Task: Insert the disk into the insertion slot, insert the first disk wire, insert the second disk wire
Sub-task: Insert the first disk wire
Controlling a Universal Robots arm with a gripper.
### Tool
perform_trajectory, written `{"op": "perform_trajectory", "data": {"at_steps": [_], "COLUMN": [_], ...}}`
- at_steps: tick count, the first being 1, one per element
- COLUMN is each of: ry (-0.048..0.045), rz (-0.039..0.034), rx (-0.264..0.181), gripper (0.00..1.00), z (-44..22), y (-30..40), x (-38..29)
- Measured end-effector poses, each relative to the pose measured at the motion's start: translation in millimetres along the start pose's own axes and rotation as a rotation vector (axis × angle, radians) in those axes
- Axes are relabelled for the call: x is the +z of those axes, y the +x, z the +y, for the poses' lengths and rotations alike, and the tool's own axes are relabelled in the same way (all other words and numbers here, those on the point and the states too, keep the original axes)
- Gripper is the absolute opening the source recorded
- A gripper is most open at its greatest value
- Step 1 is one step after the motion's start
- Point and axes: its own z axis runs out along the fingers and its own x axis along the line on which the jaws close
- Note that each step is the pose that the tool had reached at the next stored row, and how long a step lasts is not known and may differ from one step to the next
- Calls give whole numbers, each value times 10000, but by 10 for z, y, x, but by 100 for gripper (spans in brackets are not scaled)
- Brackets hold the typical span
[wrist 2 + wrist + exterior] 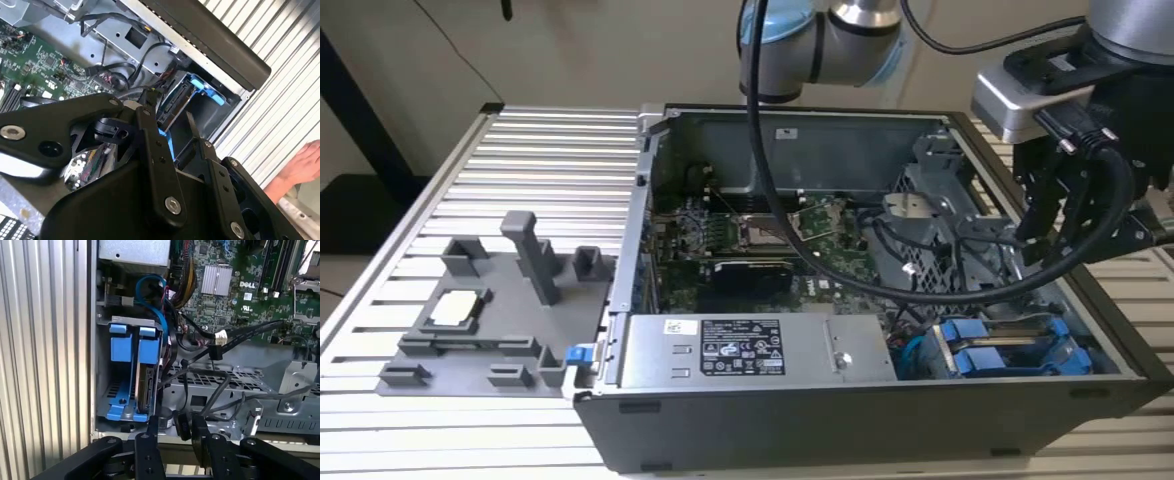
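We see the flat silver-grey hard disk point(145, 382), held in its bright blue plastic frame, standing on edge inside the boxy grey metal drive cage point(102, 390) at a corner of the open dark computer case point(854, 425). It sits just beside the second blue carrier point(120, 347), and we judge it to be fully pushed in. The black two-finger gripper point(175, 421) hangs near the cage with its fingers released and apart. In the first wrist view a small black plug point(182, 426) on a thin cable lies between them, and nothing presses on it. We therefore think the step in hand is the first wire. To do it well, we should close on the hard body of the plug and not on its cable. We should also keep the plug square to the disk's edge, and keep the loose black cables point(220, 387) out from between the fingers.
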Motion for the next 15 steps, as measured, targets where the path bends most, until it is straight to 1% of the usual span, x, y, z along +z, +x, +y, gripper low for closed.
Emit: {"op": "perform_trajectory", "data": {"at_steps": [2, 3, 8, 10, 13, 15], "ry": [114, 146, 184, 214, 298, 310], "rz": [-5, -7, 5, 20, 27, 30], "rx": [-72, -94, -131, -172, -269, -284], "gripper": [40, 40, 40, 40, 40, 40], "z": [8, 13, 70, 75, 77, 78], "y": [-16, -22, -37, -49, -63, -65], "x": [19, 25, 32, 42, 57, 62]}}
